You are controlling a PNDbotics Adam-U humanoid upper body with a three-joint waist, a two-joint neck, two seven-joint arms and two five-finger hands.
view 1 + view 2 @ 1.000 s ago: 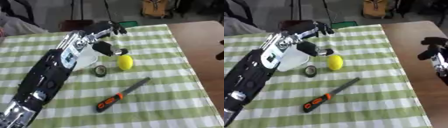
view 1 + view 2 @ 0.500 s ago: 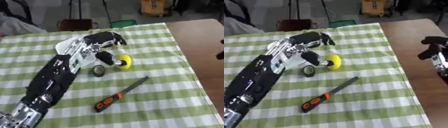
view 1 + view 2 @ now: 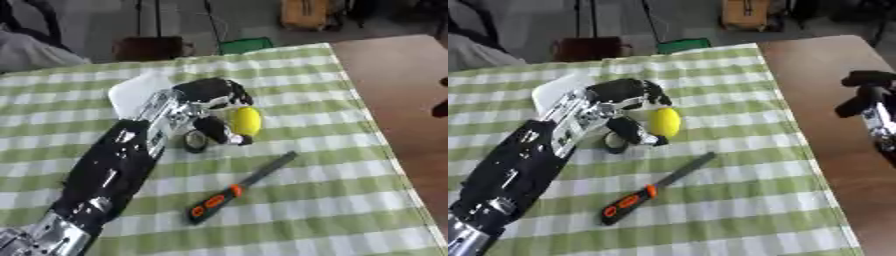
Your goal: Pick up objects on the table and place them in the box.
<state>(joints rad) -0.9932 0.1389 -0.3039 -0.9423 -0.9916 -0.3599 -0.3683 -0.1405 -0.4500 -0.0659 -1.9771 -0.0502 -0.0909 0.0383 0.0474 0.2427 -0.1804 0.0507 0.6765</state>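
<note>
Here the left hand [image 3: 208,102] is lowering its open fingers and thumb around the yellow ball [image 3: 246,121] on the checked cloth [image 3: 332,200], tape roll [image 3: 194,141] just beside it. Right hand [image 3: 870,95] is idling over the bare table, fingers curled on nothing; file [image 3: 238,187] is lying nearer.

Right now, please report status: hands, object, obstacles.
Left hand lowering, still open, around yellow ball, not lifted. Right hand idle at right edge, fingers curled. Tape roll beside ball; file nearer.
</note>
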